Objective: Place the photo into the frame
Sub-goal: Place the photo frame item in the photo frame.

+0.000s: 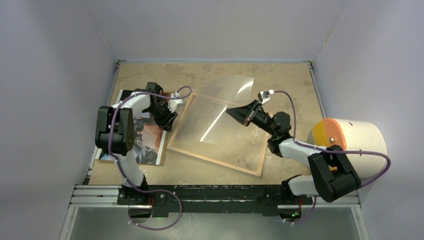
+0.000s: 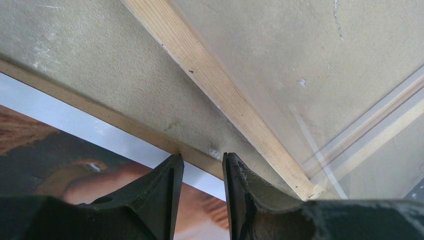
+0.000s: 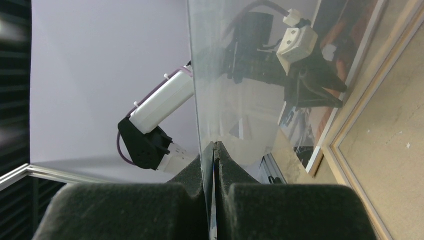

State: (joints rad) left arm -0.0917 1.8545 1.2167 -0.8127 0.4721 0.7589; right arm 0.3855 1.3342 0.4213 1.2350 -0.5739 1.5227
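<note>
- Top external view: I see the frame (image 1: 215, 161) lying flat on the table (image 1: 290, 80), wood-coloured face up, skewed to the table's edges; the photo (image 1: 150, 137) lies flat to its left, partly under the left arm; the left fingers (image 1: 170, 121) point down where the photo's right edge nears the frame's left rail; the right fingers (image 1: 230, 111) hold a clear sheet (image 1: 220, 100) tilted above the far part of the frame; a white cylinder with an orange end (image 1: 350, 137) sits at the right, beyond the table's edge.
- Left wrist view: I read the left fingers as parted, with nothing clamped between them; their tips sit over the photo's white border and the brown backing board (image 2: 100, 114) beneath it; the frame's rail runs near the board, with bare table between them.
- Right wrist view: I read the right fingers as closed flat on the edge of the clear sheet; the left arm shows through the sheet.
</note>
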